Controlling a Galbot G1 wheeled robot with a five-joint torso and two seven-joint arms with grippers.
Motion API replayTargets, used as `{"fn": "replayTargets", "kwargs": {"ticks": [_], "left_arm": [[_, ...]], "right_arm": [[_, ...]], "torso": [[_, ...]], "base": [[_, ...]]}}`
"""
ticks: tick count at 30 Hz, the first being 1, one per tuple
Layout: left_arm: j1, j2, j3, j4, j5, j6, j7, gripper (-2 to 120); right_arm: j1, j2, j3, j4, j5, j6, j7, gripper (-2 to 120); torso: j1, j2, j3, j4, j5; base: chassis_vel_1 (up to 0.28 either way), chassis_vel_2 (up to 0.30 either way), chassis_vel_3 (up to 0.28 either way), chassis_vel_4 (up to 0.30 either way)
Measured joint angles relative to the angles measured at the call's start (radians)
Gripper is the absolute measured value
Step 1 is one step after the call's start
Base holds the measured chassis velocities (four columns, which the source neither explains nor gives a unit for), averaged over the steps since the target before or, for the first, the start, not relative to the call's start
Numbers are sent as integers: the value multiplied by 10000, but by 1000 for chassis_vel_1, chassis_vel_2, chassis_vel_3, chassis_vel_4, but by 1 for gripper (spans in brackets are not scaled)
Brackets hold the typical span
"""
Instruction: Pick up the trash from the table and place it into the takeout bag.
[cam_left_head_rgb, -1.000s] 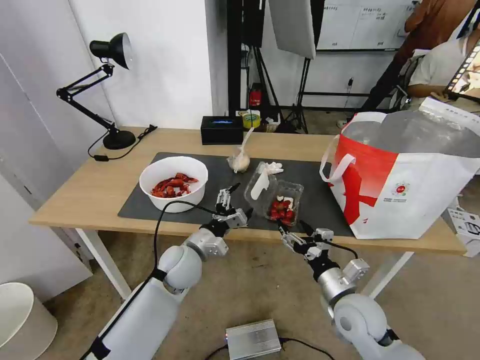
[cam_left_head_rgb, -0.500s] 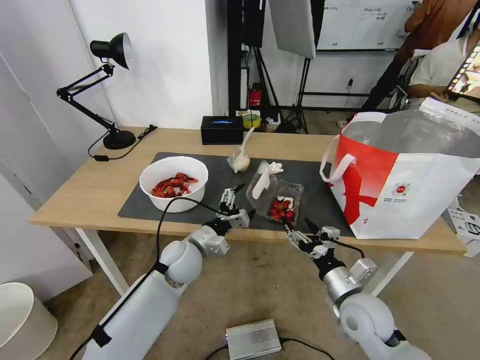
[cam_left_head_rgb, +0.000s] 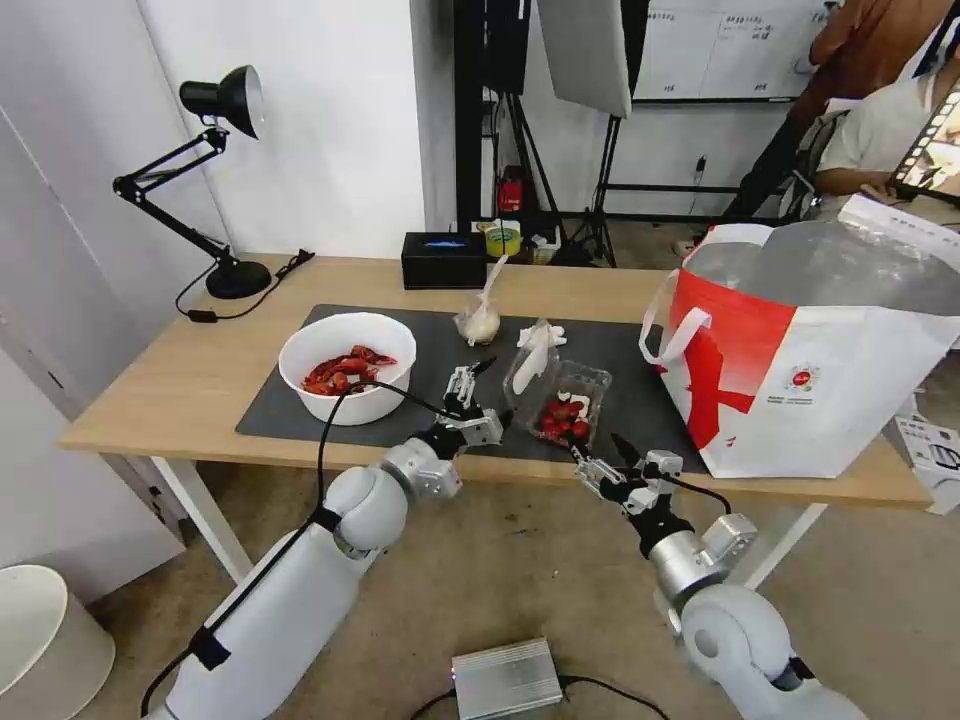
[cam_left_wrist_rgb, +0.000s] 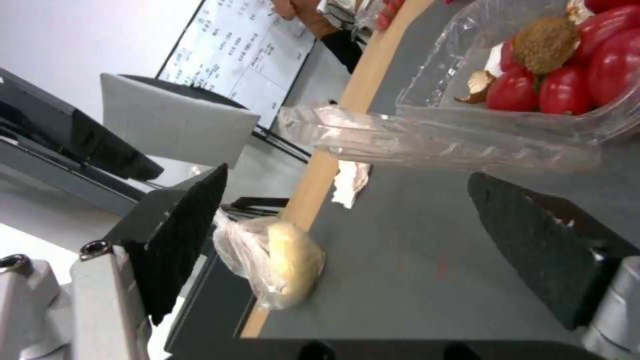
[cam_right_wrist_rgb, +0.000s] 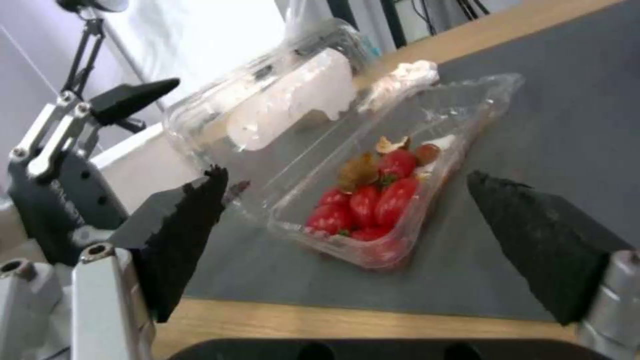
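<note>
left gripper (cam_left_head_rgb: 483, 392) hovers over the dark grey mat (cam_left_head_rgb: 300, 385) just beside the near-left corner of the clamshell tray (cam_left_head_rgb: 560, 395), jaws spread wide, holding nothing. in the left wrist view the 2 black fingers (cam_left_wrist_rgb: 180, 235) stand well apart with the tray's raised lid edge (cam_left_wrist_rgb: 427, 145) ahead between them, the right one touching it.

right gripper (cam_left_head_rgb: 605, 462) hangs at the near edge of the worktop (cam_left_head_rgb: 170, 390), just in front of the clamshell tray, jaws wide open and empty. right wrist view shows the tray (cam_right_wrist_rgb: 400, 200) centred between its 2 black fingers (cam_right_wrist_rgb: 527, 230), apart from both, with the left gripper (cam_right_wrist_rgb: 73, 150) beside the tray's lid.

clamshell tray sits on the mat with lid hinged open, red scraps in the base. crumpled tissue (cam_left_head_rgb: 545, 335) lies just behind the tray, touching the lid. small knotted clear bag (cam_left_head_rgb: 480, 318) lies on the mat behind and left of the tray, near it. white bowl of red shells (cam_left_head_rgb: 347, 366) stands on the mat well left of the tray. takeout bag (cam_left_head_rgb: 810, 350) stands upright and open on the worktop right of the tray, near but apart, partly on the mat edge. black box (cam_left_head_rgb: 444, 259) is behind the tray by the far worktop edge; desk lamp (cam_left_head_rgb: 215, 180) is far left of the tray at the back corner.
</note>
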Motion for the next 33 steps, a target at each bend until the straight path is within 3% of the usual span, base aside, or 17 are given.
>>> {"fn": "replayTargets", "kwargs": {"ticks": [4, 33], "left_arm": [[-519, 54, 404, 82, -144, -90, -45, 95], [-1617, 167, 1284, 521, -497, -560, -109, 95]], "right_arm": [[47, 0, 147, -109, 377, -13, 119, 91], [568, -124, 155, -163, 2092, -535, 895, 91]], "torso": [[1, 0, -1, -12, 0], [1, -1, 0, -7, -2]], "base": [[0, 0, 0, 0], [0, 0, 0, 0]]}}
